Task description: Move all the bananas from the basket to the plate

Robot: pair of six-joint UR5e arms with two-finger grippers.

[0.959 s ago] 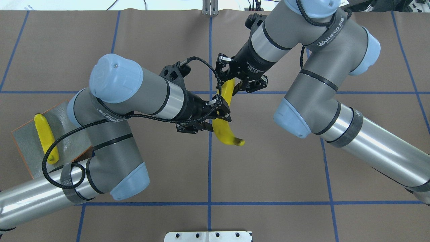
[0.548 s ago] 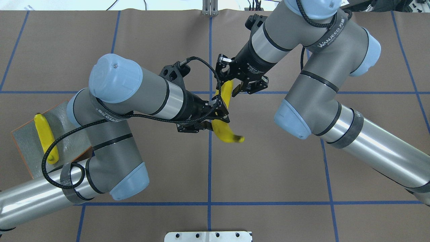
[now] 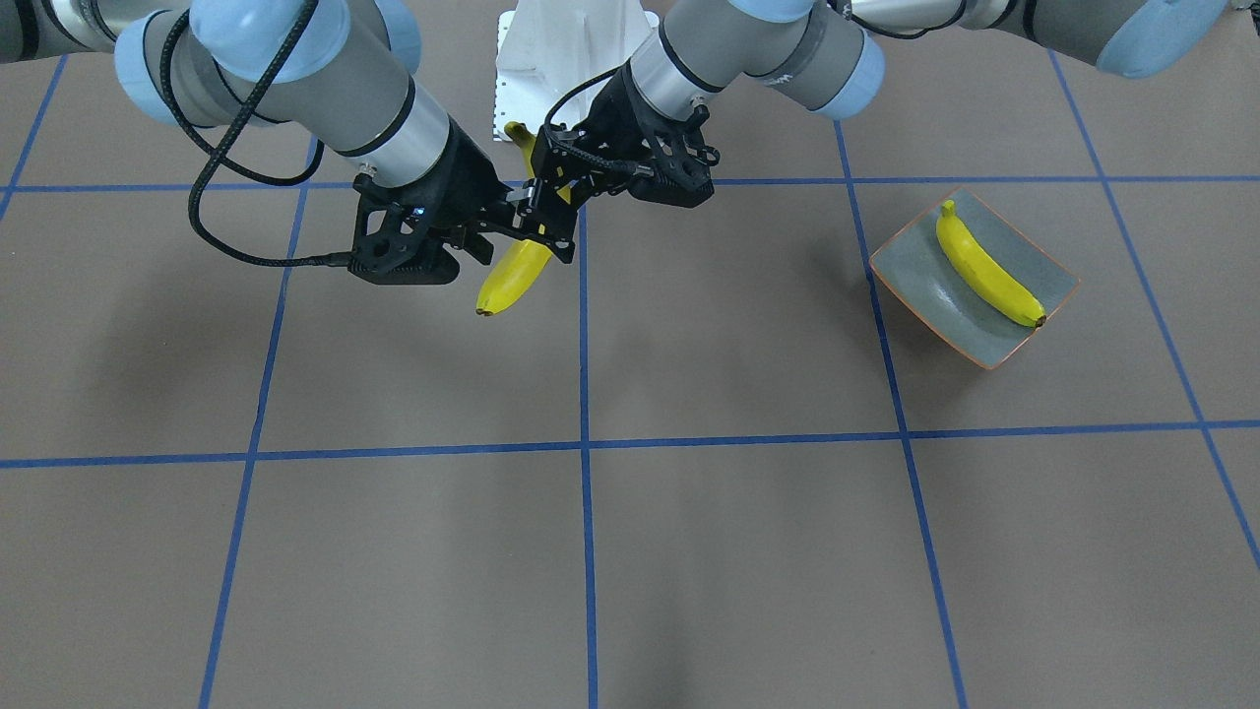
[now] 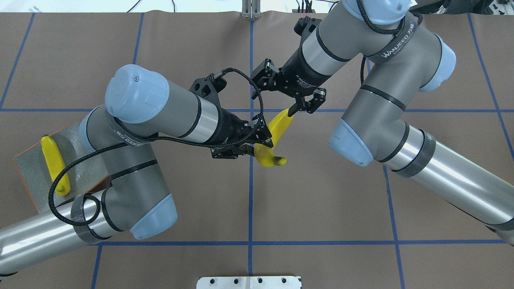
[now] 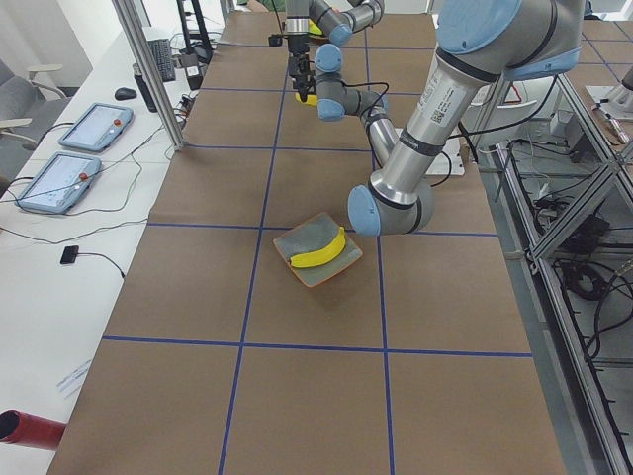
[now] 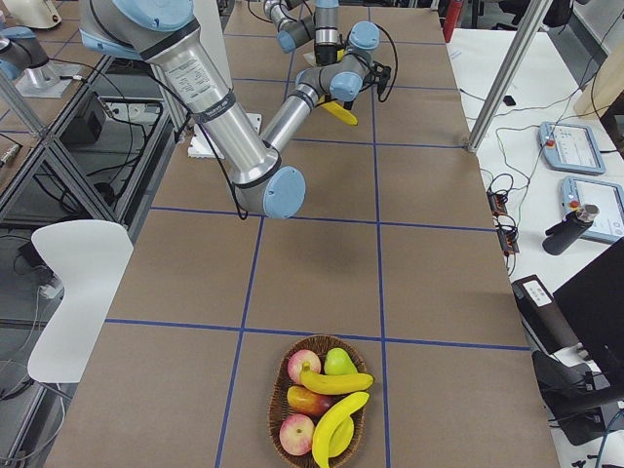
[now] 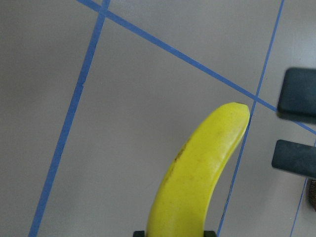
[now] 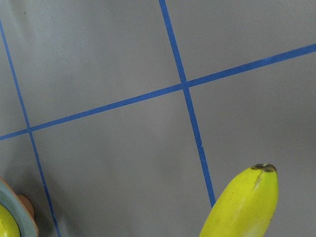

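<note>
My left gripper (image 4: pixel 257 142) is shut on a yellow banana (image 4: pixel 279 124) and holds it above the table's middle, dark tip away from the robot. My right gripper (image 4: pixel 275 100) stands open at the banana's far end, one finger close to it. In the front view the banana (image 3: pixel 512 276) hangs between both hands. The left wrist view has the banana (image 7: pixel 197 182) rising from below, with the right gripper's fingers (image 7: pixel 296 96) beside it. A second banana (image 4: pixel 54 164) lies on the grey-green plate (image 4: pixel 74 134) at the left. The basket (image 6: pixel 275 419) holds two more bananas (image 6: pixel 336 382).
The basket at the table's right end also carries apples (image 6: pixel 304 367) and a green fruit. Blue tape lines cross the brown table. The left arm's elbow hangs over the plate's near corner. A white mounting plate (image 4: pixel 249 282) sits at the near edge.
The right gripper has opened and let go of the banana's far end. The banana, still in the left gripper, has swung so its far end points further right.
</note>
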